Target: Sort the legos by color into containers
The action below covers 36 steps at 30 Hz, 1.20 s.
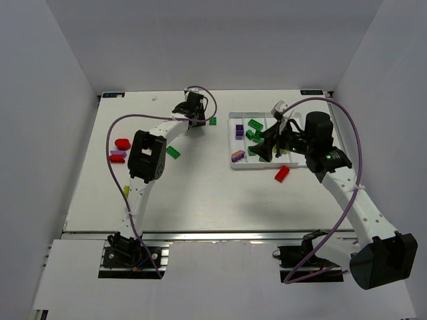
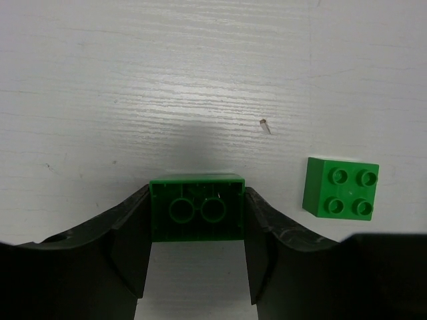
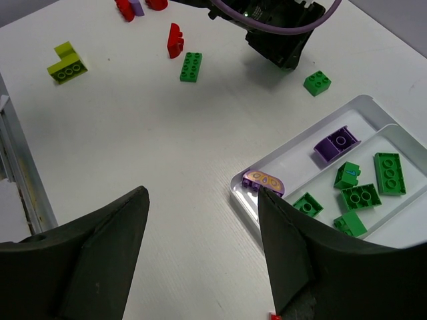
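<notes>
White-walled enclosure, white wood-grain table (image 1: 200, 200), two arms bolted at the near edge.

Left arm is reaching to the far middle of the table. Left gripper (image 2: 197, 200) is pinching a green plastic brick (image 2: 197, 217): both black fingers (image 2: 133, 240) are pressing flat against its sides, the jaws standing about half apart. The brick's hollow underside, with two round tubes, is facing the wrist camera. A small square four-stud green brick (image 2: 340, 189) is lying on the table just to the right, apart from the fingers.

Right arm is hanging over the shallow white plastic tray (image 1: 232, 137) at far right. Right gripper (image 3: 203, 193) is standing wide apart, holding and touching nothing.

In the tray's leftmost compartment, a purple brick (image 3: 337, 143) and a rounded purple piece with an orange print (image 3: 264, 181) are lying. In the next compartment, several green bricks (image 3: 389, 173) are lying loose.

On the table, a red brick (image 1: 282, 173) is sitting just near of the tray. At far left, red bricks (image 1: 122, 143) and a lilac brick (image 1: 119, 154) are clustering. A long green brick (image 1: 173, 152) is lying beside the left arm, and a yellow-green L-shaped brick (image 3: 67, 61) is lying nearer.
</notes>
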Each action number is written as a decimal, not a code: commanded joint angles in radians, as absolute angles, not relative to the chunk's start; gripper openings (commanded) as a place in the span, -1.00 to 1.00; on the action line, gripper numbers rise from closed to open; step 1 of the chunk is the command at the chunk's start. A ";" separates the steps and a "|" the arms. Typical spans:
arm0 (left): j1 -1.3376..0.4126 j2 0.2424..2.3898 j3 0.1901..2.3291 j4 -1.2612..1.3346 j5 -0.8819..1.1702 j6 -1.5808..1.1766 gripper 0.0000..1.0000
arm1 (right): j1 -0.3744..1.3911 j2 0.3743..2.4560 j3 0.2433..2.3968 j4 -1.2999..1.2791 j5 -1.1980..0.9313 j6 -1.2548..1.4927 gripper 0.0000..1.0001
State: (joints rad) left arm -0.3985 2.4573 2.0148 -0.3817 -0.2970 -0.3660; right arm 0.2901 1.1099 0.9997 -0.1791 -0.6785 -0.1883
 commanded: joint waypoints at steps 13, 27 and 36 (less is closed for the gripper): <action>-0.451 2.083 1.756 -0.140 0.064 -0.250 -0.51 | 0.285 1.069 0.974 -0.091 -0.580 -0.170 -0.92; -0.617 2.307 2.031 -0.144 0.146 -0.178 -0.41 | 0.236 1.052 0.960 -0.072 -0.595 -0.152 -0.98; -0.641 2.457 2.186 -0.127 0.115 -0.204 -0.05 | 0.230 1.046 0.960 -0.069 -0.598 -0.150 -0.95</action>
State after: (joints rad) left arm -0.6338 2.4592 2.1242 -0.1425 0.1204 -0.1936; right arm 0.2356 1.0718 0.9657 -0.1146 -0.5865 -0.1600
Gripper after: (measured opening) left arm 0.600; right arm 0.025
